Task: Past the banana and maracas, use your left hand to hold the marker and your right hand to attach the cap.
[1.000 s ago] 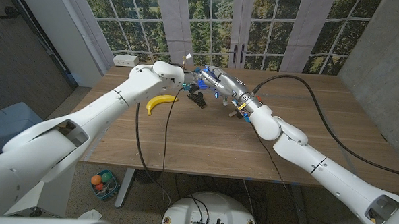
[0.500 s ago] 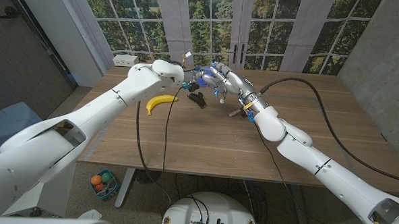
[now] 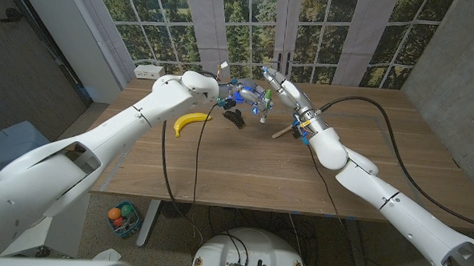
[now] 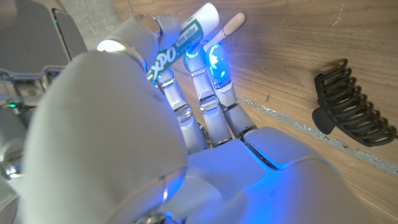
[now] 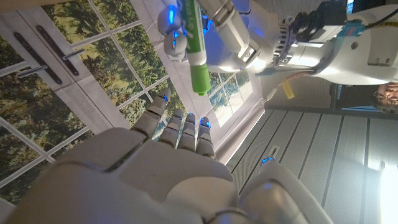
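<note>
a yellow banana (image 3: pixel 191 121) is seen left of centre in the head view, beside a black hair clip (image 3: pixel 233 117). the marker (image 5: pixel 194 46) is coloured green with a white label. the table (image 3: pixel 243 169) is brown wood-grained.

Wooden table (image 3: pixel 244 161) w/ plank top, mid-room. Behind it: printed backdrop of tall white-framed windows (image 3: pixel 245 29), green trees outside. White power strip (image 3: pixel 150 71) near table's back-left corner. Grey walls either side of table. Under table's left edge, small basket (image 3: pixel 124 219) w/ coloured balls on floor.
</note>
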